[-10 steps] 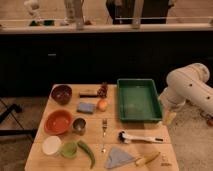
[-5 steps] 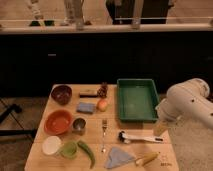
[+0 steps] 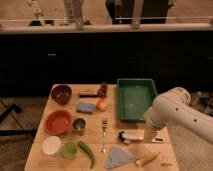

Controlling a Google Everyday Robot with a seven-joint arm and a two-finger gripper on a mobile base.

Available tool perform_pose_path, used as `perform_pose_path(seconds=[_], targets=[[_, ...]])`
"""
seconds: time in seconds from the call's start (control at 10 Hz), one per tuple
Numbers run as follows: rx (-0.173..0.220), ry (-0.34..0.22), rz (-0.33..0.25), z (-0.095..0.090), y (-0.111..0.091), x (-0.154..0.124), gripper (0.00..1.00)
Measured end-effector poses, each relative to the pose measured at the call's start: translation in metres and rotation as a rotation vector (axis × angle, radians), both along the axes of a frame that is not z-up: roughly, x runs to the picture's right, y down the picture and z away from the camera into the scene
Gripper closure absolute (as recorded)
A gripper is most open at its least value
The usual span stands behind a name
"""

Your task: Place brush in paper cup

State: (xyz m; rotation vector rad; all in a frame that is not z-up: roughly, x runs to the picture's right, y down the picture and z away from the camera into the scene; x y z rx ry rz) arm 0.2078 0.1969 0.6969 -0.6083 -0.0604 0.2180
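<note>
Brush (image 3: 131, 136) is flat on the table (image 3: 165, 156), front right area, just below the green tray (image 3: 135, 98). Black head points left, white handle runs right. Gripper (image 3: 149, 138) is over the handle end, hanging from the white arm (image 3: 175, 112) that comes in from the right. Fingers are spread, not pinching anything. I can't tell if they touch the handle.

Paper cup (image 3: 51, 145) is at the front left corner, upright, well apart from the brush. Orange bowl (image 3: 58, 121) is just behind it, metal cup (image 3: 78, 125) beside that bowl. Fork (image 3: 104, 135) lies between the metal cup and the brush head. Blue cloth (image 3: 118, 157) and yellow corn cob are at the front edge, near the brush.
</note>
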Motion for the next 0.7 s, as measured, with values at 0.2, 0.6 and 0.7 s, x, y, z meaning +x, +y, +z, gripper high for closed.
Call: perform_pose_path(seconds=[0.2,0.6,0.7], targets=[[0.0,0.001,0.002,0.0,0.0,0.001,0.2],[-0.025,0.004,0.022,0.005,0.007,-0.001,0.2],[-0.039,0.008,0.033,0.013,0.014,-0.002,0.2]])
